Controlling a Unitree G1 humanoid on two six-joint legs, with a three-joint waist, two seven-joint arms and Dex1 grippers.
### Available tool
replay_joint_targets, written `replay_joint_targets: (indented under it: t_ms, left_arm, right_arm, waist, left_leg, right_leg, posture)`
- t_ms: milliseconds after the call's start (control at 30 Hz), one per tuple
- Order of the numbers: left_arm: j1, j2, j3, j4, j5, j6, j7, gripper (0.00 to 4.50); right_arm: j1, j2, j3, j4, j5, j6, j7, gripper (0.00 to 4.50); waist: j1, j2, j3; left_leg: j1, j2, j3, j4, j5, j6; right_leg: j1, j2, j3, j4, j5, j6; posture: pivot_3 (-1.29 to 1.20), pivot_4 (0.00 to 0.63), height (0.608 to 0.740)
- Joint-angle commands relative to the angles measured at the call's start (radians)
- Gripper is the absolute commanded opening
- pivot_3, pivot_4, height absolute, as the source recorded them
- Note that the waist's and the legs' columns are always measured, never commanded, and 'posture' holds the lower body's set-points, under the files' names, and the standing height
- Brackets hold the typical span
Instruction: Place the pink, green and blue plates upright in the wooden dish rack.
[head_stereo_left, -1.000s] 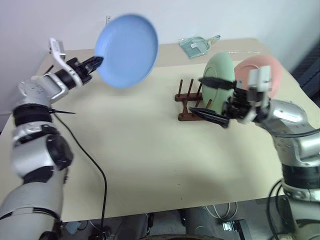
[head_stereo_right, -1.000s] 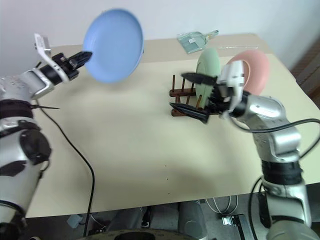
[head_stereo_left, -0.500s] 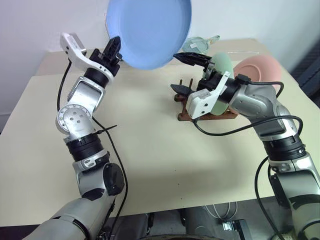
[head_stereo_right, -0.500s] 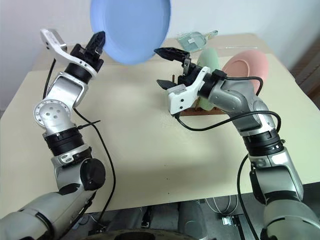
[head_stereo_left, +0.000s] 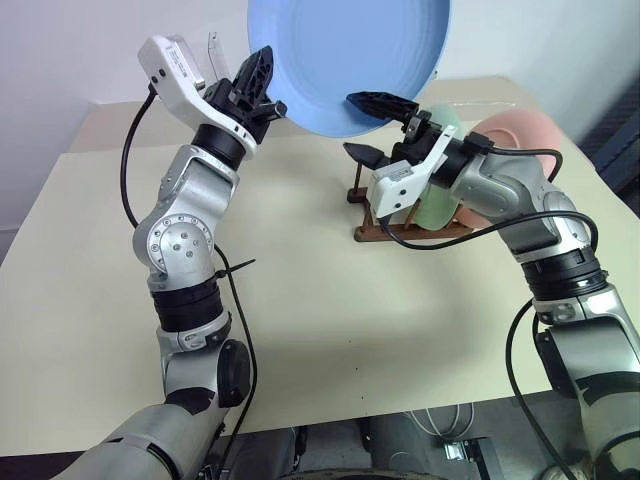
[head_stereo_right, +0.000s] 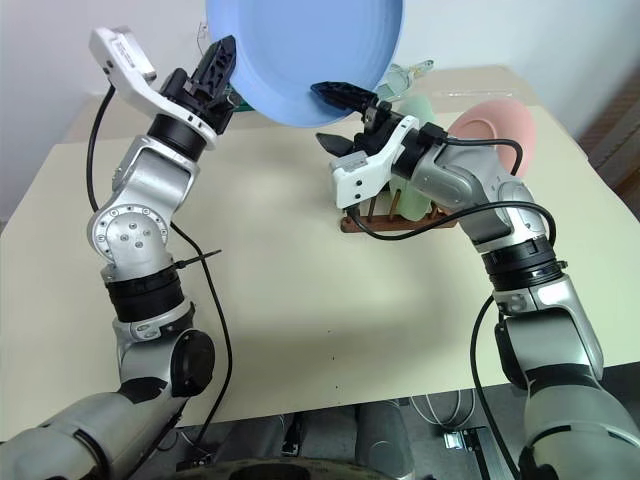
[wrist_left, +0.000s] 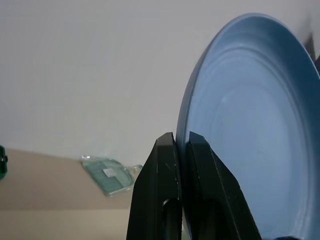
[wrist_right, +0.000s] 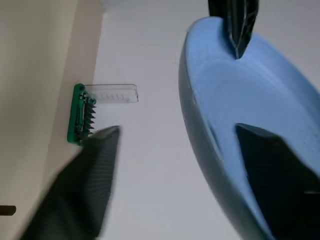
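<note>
Left fingers (wrist_left: 172, 185) pinch the blue plate's (head_stereo_left: 350, 55) rim; right fingers (wrist_right: 100, 170) spread astride its opposite edge.

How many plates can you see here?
3. The blue plate is held up in the air by the left gripper. The green plate and the pink plate stand in the wooden dish rack, partly hidden by the right arm.
</note>
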Motion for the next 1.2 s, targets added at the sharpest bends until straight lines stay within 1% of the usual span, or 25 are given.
replay_joint_targets:
  t_ms: [33,133,200,300,333,400,433,500,533,700,733,767,800,833,867,933,1000,1033,1067,1133,1200]
  left_arm:
    - [-0.006,0.012,-0.023,-0.036,0.002,-0.045,-0.011,0.00]
    - [-0.003,0.013,-0.039,-0.029,0.000,-0.055,-0.024,0.00]
    - [-0.002,0.011,-0.039,-0.022,-0.018,-0.058,-0.036,0.00]
    - [-0.007,0.008,-0.020,-0.012,-0.078,-0.045,-0.057,1.03]
    - [-0.008,0.012,-0.020,-0.008,-0.081,-0.048,-0.060,1.47]
    - [-0.013,0.015,-0.008,0.005,-0.091,-0.061,-0.054,2.59]
    - [-0.019,0.013,0.022,0.017,-0.145,-0.056,-0.059,2.99]
    - [-0.028,0.025,0.065,0.043,-0.207,-0.054,-0.069,4.12]
    - [-0.032,0.035,0.083,0.056,-0.237,-0.054,-0.084,4.46]
    - [-0.058,0.115,0.209,0.169,-0.466,-0.010,-0.161,4.46]
    - [-0.051,0.138,0.221,0.194,-0.506,0.018,-0.186,4.46]
    - [-0.015,0.185,0.208,0.236,-0.470,0.028,-0.247,4.46]
    - [0.022,0.243,0.173,0.270,-0.404,0.026,-0.320,4.46]
    - [0.047,0.292,0.141,0.293,-0.348,0.014,-0.382,4.46]
    - [0.060,0.322,0.118,0.305,-0.313,0.001,-0.421,4.46]
    - [0.044,0.345,0.105,0.325,-0.292,-0.025,-0.452,4.46]
    - [0.037,0.377,0.057,0.318,-0.210,-0.086,-0.523,4.46]
    - [0.046,0.402,0.012,0.290,-0.154,-0.129,-0.589,4.46]
    - [0.053,0.418,-0.018,0.272,-0.117,-0.161,-0.635,4.46]
    - [0.072,0.440,-0.055,0.248,-0.083,-0.189,-0.702,4.46]
    - [0.101,0.461,-0.082,0.217,-0.053,-0.225,-0.775,4.46]
  right_arm:
    - [-0.028,-0.002,-0.012,-0.014,0.016,-0.003,-0.014,1.67]
    - [-0.027,-0.006,-0.016,-0.011,0.017,-0.003,-0.018,0.14]
    - [-0.030,-0.007,-0.017,-0.006,0.016,-0.001,-0.022,0.06]
    - [-0.032,-0.009,-0.016,-0.003,0.013,-0.003,-0.026,0.00]
    - [-0.033,-0.011,-0.016,-0.002,0.011,-0.002,-0.028,0.00]
    - [-0.037,-0.018,-0.017,0.003,0.007,0.001,-0.034,0.00]
    - [-0.041,-0.025,-0.021,0.009,-0.001,0.006,-0.040,0.00]
    - [-0.049,-0.035,-0.026,0.024,-0.013,0.014,-0.054,0.00]
    - [-0.053,-0.040,-0.027,0.030,-0.018,0.015,-0.061,0.00]
    - [-0.087,-0.048,-0.051,0.038,0.009,0.032,-0.092,0.00]
    - [-0.094,-0.036,-0.063,0.026,0.055,0.038,-0.080,0.00]
    - [-0.126,-0.023,-0.078,-0.004,0.110,0.045,-0.060,0.00]
    - [-0.159,0.006,-0.093,-0.032,0.209,0.061,-0.028,0.00]
    - [-0.182,0.054,-0.117,-0.068,0.370,0.116,0.022,0.00]
    - [-0.193,0.085,-0.135,-0.093,0.480,0.158,0.059,0.00]
    - [-0.186,0.158,-0.196,-0.136,0.720,0.307,0.117,0.00]
    - [-0.176,0.242,-0.295,-0.204,1.036,0.523,0.120,0.00]
    - [-0.161,0.281,-0.364,-0.245,1.306,0.701,0.074,0.00]
    - [-0.151,0.303,-0.414,-0.274,1.491,0.830,0.040,0.00]
    - [-0.119,0.308,-0.466,-0.314,1.645,0.958,0.011,0.00]
    - [-0.087,0.310,-0.506,-0.332,1.811,1.080,-0.058,0.00]
  waist:
    - [0.000,0.000,0.000]
    - [0.000,0.000,0.000]
    - [0.000,0.000,0.000]
    - [0.000,0.000,0.000]
    - [0.001,0.000,0.000]
    - [0.000,0.000,0.000]
    - [0.000,0.000,0.000]
    - [-0.001,0.000,0.000]
    - [-0.001,0.000,0.000]
    - [-0.003,0.000,0.000]
    - [-0.003,0.000,0.000]
    - [-0.004,0.000,0.000]
    - [-0.007,0.001,0.000]
    - [-0.011,0.001,0.000]
    - [-0.013,0.001,0.000]
    - [-0.008,0.001,0.000]
    - [0.002,-0.002,-0.001]
    - [0.004,-0.002,-0.001]
    - [0.005,-0.002,-0.001]
    - [0.012,-0.002,-0.001]
    - [0.014,0.002,0.000]
  left_leg:
    - [0.000,0.000,0.000,0.000,0.000,0.000]
    - [0.000,0.000,0.000,0.000,0.000,0.000]
    - [0.000,0.000,0.000,0.000,0.000,0.000]
    - [0.000,0.000,0.000,0.000,0.000,0.000]
    - [0.000,0.000,0.000,0.000,0.000,0.000]
    - [0.000,0.000,0.000,0.000,0.000,0.000]
    - [0.000,0.000,0.000,0.000,0.000,0.000]
    - [0.000,0.000,0.000,0.000,0.000,0.000]
    - [0.000,0.000,0.000,0.000,0.000,0.000]
    - [-0.001,0.000,0.000,0.000,0.000,0.000]
    - [0.000,0.001,0.000,0.000,0.000,0.000]
    - [0.000,0.001,0.000,0.000,0.000,0.000]
    - [0.000,0.001,0.000,-0.001,0.000,0.000]
    - [0.000,0.001,0.001,-0.001,0.000,0.000]
    - [0.001,0.001,0.001,-0.002,0.000,0.000]
    - [0.000,0.003,0.000,-0.002,0.000,0.000]
    - [-0.002,0.004,-0.005,-0.001,0.000,0.000]
    - [-0.002,0.004,-0.006,0.000,0.000,0.000]
    - [-0.001,0.004,-0.006,0.000,0.000,0.000]
    - [-0.001,0.004,-0.007,0.000,0.000,0.000]
    - [-0.001,0.004,-0.007,-0.001,0.000,0.000]
  right_leg:
    - [0.000,0.000,0.000,0.000,0.000,0.000]
    - [0.000,0.000,0.000,0.000,0.000,0.000]
    - [0.000,0.000,0.000,0.000,0.000,0.000]
    - [0.000,0.000,0.000,0.000,0.000,0.000]
    - [0.000,0.000,0.000,0.000,0.000,0.000]
    - [0.000,0.000,0.000,0.000,0.000,0.000]
    - [0.000,0.000,0.000,0.000,0.000,0.000]
    - [0.000,0.000,0.000,0.000,0.000,0.000]
    - [0.000,0.000,0.000,0.000,0.000,0.000]
    - [-0.001,0.001,0.000,0.000,0.000,0.000]
    - [-0.001,0.001,0.000,0.000,0.000,0.000]
    - [-0.001,0.001,0.000,0.000,0.000,0.000]
    - [-0.001,0.001,0.001,0.000,0.000,0.000]
    - [-0.001,0.001,0.001,0.000,0.000,0.000]
    - [-0.002,0.002,0.002,0.000,0.000,0.000]
    - [-0.002,0.003,0.001,0.000,0.000,-0.001]
    - [0.000,0.004,-0.003,-0.001,0.001,-0.002]
    - [0.002,0.004,-0.004,-0.001,0.002,-0.003]
    - [0.003,0.004,-0.004,-0.003,0.002,-0.004]
    - [0.005,0.004,-0.004,-0.007,0.004,-0.007]
    - [0.004,0.004,-0.004,-0.011,0.005,-0.007]
  posture:
    - [0.00,0.150,0.740]
    - [0.00,0.150,0.740]
    - [0.00,0.150,0.740]
    - [0.00,0.150,0.740]
    - [0.00,0.150,0.740]
    - [0.00,0.150,0.740]
    - [0.00,0.150,0.740]
    - [0.00,0.150,0.740]
    - [0.00,0.150,0.740]
    - [0.00,0.150,0.740]
    - [0.00,0.150,0.740]
    - [0.00,0.150,0.740]
    - [0.00,0.150,0.740]
    - [0.00,0.150,0.740]
    - [0.00,0.150,0.740]
    - [0.00,0.150,0.740]
    - [0.00,0.150,0.740]
    - [0.00,0.150,0.740]
    - [0.00,0.150,0.740]
    - [0.00,0.150,0.740]
    - [0.00,0.150,0.740]
